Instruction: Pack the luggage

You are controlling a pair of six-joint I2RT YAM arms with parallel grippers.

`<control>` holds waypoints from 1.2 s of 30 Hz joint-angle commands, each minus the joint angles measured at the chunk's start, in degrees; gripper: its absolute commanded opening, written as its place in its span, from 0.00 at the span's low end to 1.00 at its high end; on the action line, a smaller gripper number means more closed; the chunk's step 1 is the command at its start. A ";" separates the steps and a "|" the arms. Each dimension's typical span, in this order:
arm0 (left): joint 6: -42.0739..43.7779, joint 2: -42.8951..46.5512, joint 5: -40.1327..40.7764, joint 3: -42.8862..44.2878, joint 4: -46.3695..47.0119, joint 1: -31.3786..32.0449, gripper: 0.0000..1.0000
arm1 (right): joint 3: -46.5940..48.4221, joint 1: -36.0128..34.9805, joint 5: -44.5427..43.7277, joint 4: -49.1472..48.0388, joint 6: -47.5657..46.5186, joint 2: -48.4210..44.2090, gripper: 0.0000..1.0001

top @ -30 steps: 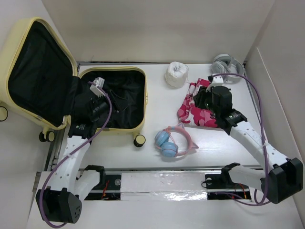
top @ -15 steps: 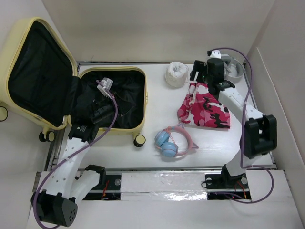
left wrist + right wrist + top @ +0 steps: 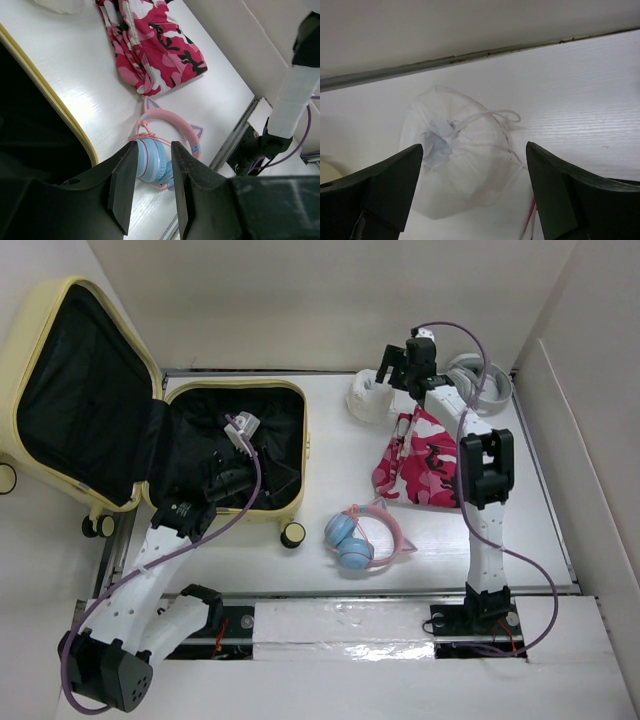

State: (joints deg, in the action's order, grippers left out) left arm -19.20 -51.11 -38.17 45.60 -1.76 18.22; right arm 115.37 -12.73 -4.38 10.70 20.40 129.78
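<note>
The luggage (image 3: 296,455) is a pale yellow suitcase lying open at the left, its lid (image 3: 25,350) tipped back. My left gripper (image 3: 262,478) hovers inside its black-lined base, hard to make out against the lining. In the left wrist view it (image 3: 154,150) stands open a narrow gap with nothing between the fingers, looking over the yellow rim (image 3: 50,93) at the pink-and-blue headphones (image 3: 150,162). My right gripper (image 3: 383,380) is wide open just above a white drawstring bag (image 3: 370,398). In the right wrist view the gripper (image 3: 474,150) straddles the bag (image 3: 460,165) without touching it.
A pink camouflage cloth (image 3: 430,465) lies right of centre. The cat-ear headphones (image 3: 360,535) sit in front of it, and grey headphones (image 3: 482,382) rest at the back right. Walls close in at the back and right. A suitcase wheel (image 3: 292,534) juts out near the headphones.
My right arm swung from the camouflage cloth to the back, opened wide and now hangs over the white bag. My left gripper shifted right inside the luggage, shut, then reopened partway.
</note>
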 commanded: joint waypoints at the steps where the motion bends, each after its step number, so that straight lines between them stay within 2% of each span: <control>1: 1.62 -0.13 0.21 2.47 0.09 1.03 0.30 | 8.35 -0.19 1.31 4.93 2.53 3.98 0.89; 3: 1.54 -0.39 0.03 2.47 -0.09 1.03 0.30 | 9.52 -0.19 0.43 6.00 2.71 6.19 0.87; 7: 1.10 -0.21 -0.06 2.47 0.18 1.03 0.30 | 5.14 -0.19 0.16 3.11 3.68 5.58 0.83; 8: 1.01 -0.65 -0.49 2.82 0.18 1.03 0.30 | 3.39 -0.71 0.08 1.71 3.59 5.31 0.77; 11: 0.83 -0.22 -0.41 2.47 0.35 1.03 0.30 | 2.32 -0.72 1.83 1.17 3.50 5.75 0.71; 13: 0.83 -0.21 0.20 2.65 0.18 1.03 0.30 | 2.05 -0.72 3.67 0.99 3.24 6.36 0.64; 16: 0.83 -0.31 0.38 2.91 0.00 1.03 0.30 | 0.91 -0.72 7.10 -0.32 3.76 6.11 0.47; 17: 0.75 -0.13 0.55 2.65 0.00 1.03 0.30 | 0.21 -0.72 8.32 -1.98 4.20 5.49 0.37; 20: 0.74 -0.30 0.82 3.00 -0.09 1.03 0.30 | -6.19 0.60 12.11 -8.99 6.31 0.60 0.25; 26: 0.83 -0.04 1.87 3.35 -0.61 1.03 0.35 | -13.50 0.60 17.30 -15.87 5.97 -10.49 0.20; 27: 0.92 -0.04 2.40 3.52 -1.22 1.03 0.37 | -14.29 -0.62 17.48 -16.23 5.44 -13.99 0.20; 29: 1.18 0.31 3.80 3.79 -1.67 1.03 0.49 | -16.74 -1.94 18.53 -17.72 4.82 -17.08 0.20; 31: 1.27 1.27 5.47 4.14 -2.19 1.03 0.54 | -18.33 -5.01 19.58 -18.61 3.95 -20.86 0.20; 36: 1.10 5.39 8.99 4.32 -0.71 1.03 0.55 | -16.78 -13.53 20.90 -19.75 3.85 -21.06 0.20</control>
State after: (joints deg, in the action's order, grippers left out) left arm -18.46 -49.82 -31.31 47.66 -5.13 19.11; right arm 96.92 -20.73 12.60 -4.19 24.84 108.27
